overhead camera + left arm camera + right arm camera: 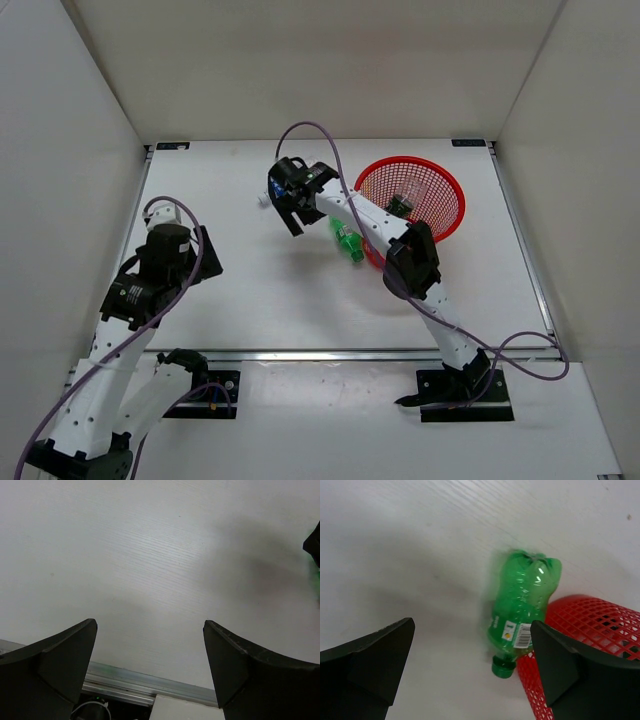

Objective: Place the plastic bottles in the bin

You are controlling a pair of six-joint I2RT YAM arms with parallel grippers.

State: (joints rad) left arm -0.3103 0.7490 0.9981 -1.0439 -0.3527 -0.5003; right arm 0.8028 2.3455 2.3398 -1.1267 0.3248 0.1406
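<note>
The all-green plastic bottle [347,240] [522,602] lies on its side on the table, its cap end against the outside of the red mesh bin [445,195] [590,625]. Inside the bin lies a clear bottle with a dark label [403,205]. My right gripper [292,213] [472,625] hangs open over the table just left of the green bottle, with nothing between its fingers. A small white and blue piece [264,198] pokes out from under the right wrist; the rest of it is hidden. My left gripper [205,255] [150,625] stands open and empty at the left.
White walls enclose the table on the left, back and right. An aluminium rail [130,680] [330,353] runs along the near table edge. The right arm's elbow [412,260] hangs beside the near side of the bin.
</note>
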